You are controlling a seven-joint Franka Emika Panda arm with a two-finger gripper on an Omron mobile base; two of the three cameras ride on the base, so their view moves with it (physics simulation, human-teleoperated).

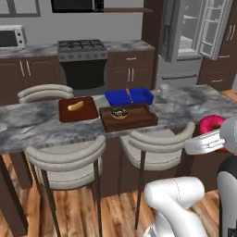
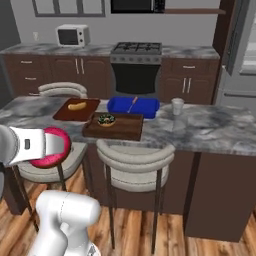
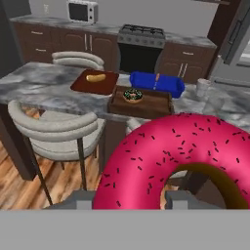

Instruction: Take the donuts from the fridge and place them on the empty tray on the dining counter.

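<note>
Donut carry toward the tray

The gripper point(image 3: 129, 201) was clamped on the red donut point(image 3: 180, 161), short of the desk point(image 1: 28, 127); it should clear the stools and lower it beside the chocolate donut point(image 1: 119, 112) in the tray point(image 1: 134, 121).

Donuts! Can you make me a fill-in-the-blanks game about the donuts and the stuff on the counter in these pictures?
1. The chocolate donut already lies in the brown ____.
2. The pincer is shut on a donut with ____ frosting.
3. The bread roll lies on the reddish-brown ____.
4. Just behind the tray sits a ____ oblong dish.

Missing words: tray; pink; board; blue
</note>
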